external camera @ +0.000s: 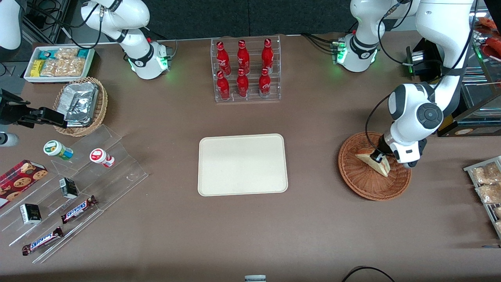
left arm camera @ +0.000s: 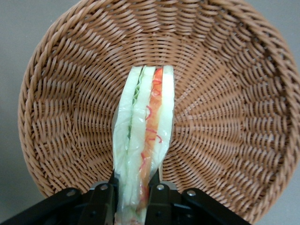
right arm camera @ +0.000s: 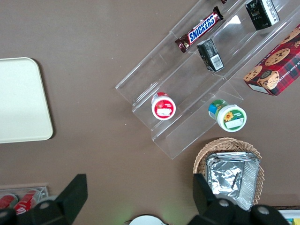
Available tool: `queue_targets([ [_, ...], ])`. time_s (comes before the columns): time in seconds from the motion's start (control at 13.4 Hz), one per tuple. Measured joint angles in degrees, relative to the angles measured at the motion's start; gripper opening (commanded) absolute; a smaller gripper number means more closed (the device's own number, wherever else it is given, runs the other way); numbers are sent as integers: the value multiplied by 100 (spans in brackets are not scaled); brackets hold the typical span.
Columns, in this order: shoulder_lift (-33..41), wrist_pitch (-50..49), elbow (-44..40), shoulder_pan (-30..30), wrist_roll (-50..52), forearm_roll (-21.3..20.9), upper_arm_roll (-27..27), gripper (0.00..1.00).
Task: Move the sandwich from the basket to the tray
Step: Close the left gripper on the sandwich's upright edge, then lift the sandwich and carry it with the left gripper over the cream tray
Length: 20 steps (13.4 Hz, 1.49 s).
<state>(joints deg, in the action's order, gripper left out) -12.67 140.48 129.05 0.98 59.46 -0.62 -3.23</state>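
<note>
Sandwich pinched in the gripper, inside the basket.
Fingers press the wedge from both sides; the tray lies well apart, toward the parked arm's end.

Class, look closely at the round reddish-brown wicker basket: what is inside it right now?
Inside the basket is one sandwich, held on edge, with the gripper shut on its sides. Bare weave surrounds it. The basket floor under the sandwich and gripper is covered.

Brown table, dark wall panel above it, green indicator glow near bases
</note>
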Motion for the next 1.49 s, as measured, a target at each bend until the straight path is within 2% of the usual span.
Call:
queue_targets([
  [0.22, 64, -740, -406, 28, -64, -4, -36, 0],
  [0.52, 291, -2766, -1730, 168, -458, -6, -100, 0],
  [0.67, 343, -3439, -2315, 396, -495, -6, -121, 0],
  [1.19, 230, -3721, -2840, 1863, -458, -2, -177, 0],
  [1.49, -218, -3694, -3277, 2590, -440, -3, -179, 0],
])
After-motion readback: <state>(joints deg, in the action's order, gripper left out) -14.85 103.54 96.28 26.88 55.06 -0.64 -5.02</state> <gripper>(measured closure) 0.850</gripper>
